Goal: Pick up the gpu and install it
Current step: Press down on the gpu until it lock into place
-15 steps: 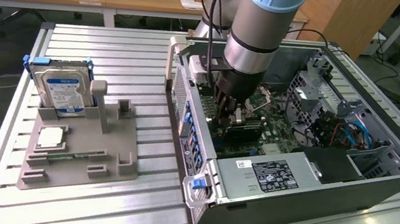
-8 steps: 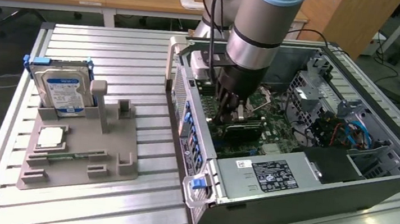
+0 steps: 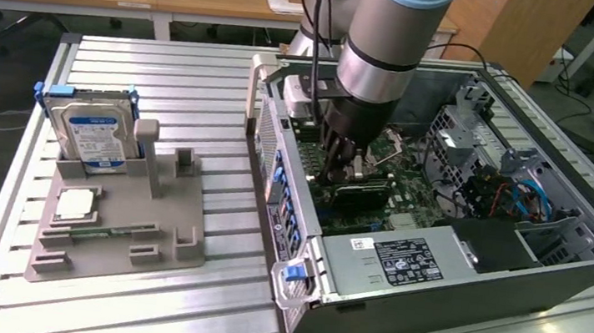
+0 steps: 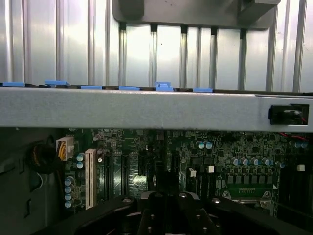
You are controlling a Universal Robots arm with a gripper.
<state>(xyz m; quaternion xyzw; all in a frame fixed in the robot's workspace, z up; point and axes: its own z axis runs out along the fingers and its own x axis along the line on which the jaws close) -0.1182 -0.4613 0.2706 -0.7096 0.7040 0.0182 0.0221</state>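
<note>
The grey Universal Robots arm reaches down into the open grey computer case [image 3: 554,271], which lies on its side on the ribbed aluminium table [image 3: 147,301]. Its black gripper [image 3: 339,170] sits low over the green motherboard [image 3: 388,156], and its jaws are clenched. In the wrist view the gripper [image 4: 166,205] hangs over the motherboard [image 4: 220,152] near its row of expansion slots, with the case's grey side wall [image 4: 146,110] crossing just beyond.

The gpu [image 3: 361,195], a flat card with a black cooler, stands on edge on the motherboard directly under the fingertips, near the case wall that faces the holder. The jaws do not grip the card; whether they touch its upper edge cannot be told.

Toward the table's edge at the exterior view's left stands a grey plastic parts holder [image 3: 115,238]. A silver hard drive with a blue-white label [image 3: 93,136] stands upright at its far end.
</note>
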